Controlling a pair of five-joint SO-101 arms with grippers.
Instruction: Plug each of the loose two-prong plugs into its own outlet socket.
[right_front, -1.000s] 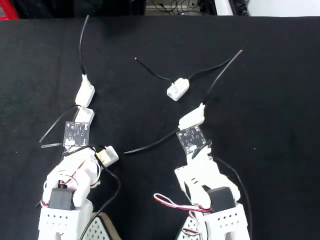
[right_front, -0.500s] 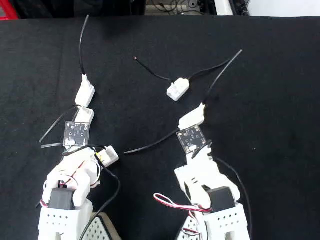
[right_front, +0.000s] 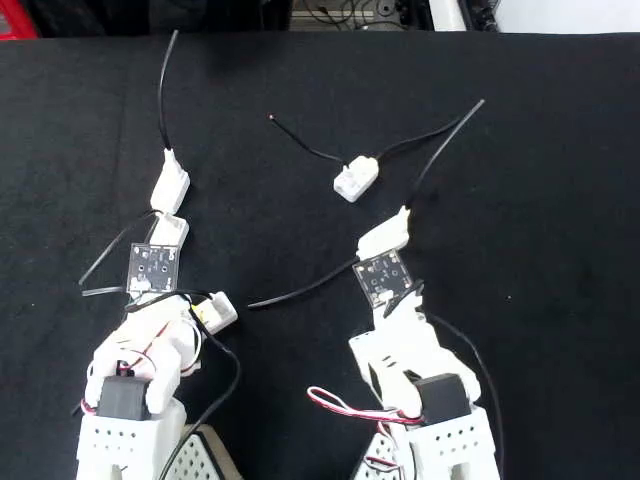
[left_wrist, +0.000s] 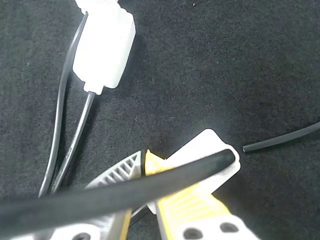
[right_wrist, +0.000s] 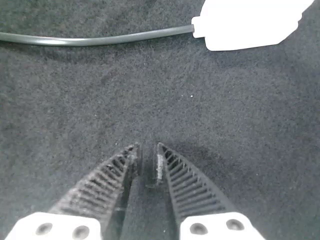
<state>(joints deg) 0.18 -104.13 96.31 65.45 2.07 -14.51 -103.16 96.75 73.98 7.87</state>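
High view, left to right: on the black felt-like cloth (right_front: 560, 200), a rounded white plug (right_front: 218, 312) lies by the left gripper (right_front: 198, 318), which is shut on nothing. Further right, the right gripper (right_wrist: 146, 160), with ribbed fingers nearly together and empty, is held low just short of a smooth white connector (right_wrist: 252, 22), likely to be grasped next.

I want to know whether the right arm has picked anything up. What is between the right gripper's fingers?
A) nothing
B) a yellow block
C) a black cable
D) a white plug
A: in the right wrist view the right gripper has its fingers nearly together over bare black cloth, and the white plug lies ahead of it, apart from the fingers.
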